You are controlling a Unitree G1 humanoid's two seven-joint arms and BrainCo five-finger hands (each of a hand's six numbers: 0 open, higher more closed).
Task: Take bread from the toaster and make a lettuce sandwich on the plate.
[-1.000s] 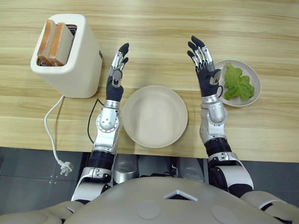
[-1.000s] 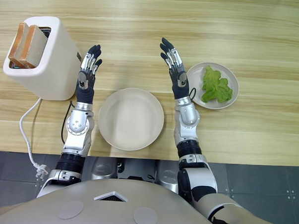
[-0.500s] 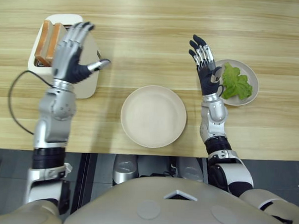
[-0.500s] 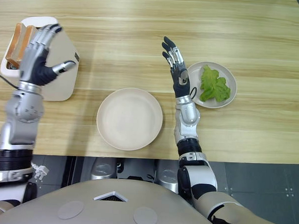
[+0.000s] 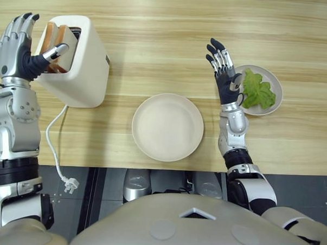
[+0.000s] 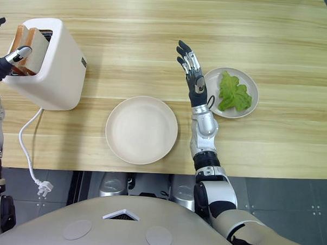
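1. My left hand (image 5: 17, 56) is at the upper left, fingers spread apart and holding nothing, with the thumb tip over the two toasted bread slices (image 5: 56, 34).
2. The slices stand in the cream plastic toaster (image 5: 84, 70), upper left.
3. My right hand (image 5: 226, 76), right of centre, has its fingers apart beside the small plate (image 5: 278, 100) of green lettuce (image 5: 259, 90).
4. The round beige plate (image 5: 168, 126) sits at centre.

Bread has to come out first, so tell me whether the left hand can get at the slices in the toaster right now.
Probably yes. The left hand is open at the left side of the toaster, close to the bread slices, which stick up out of the slots with only the thumb tip over them.
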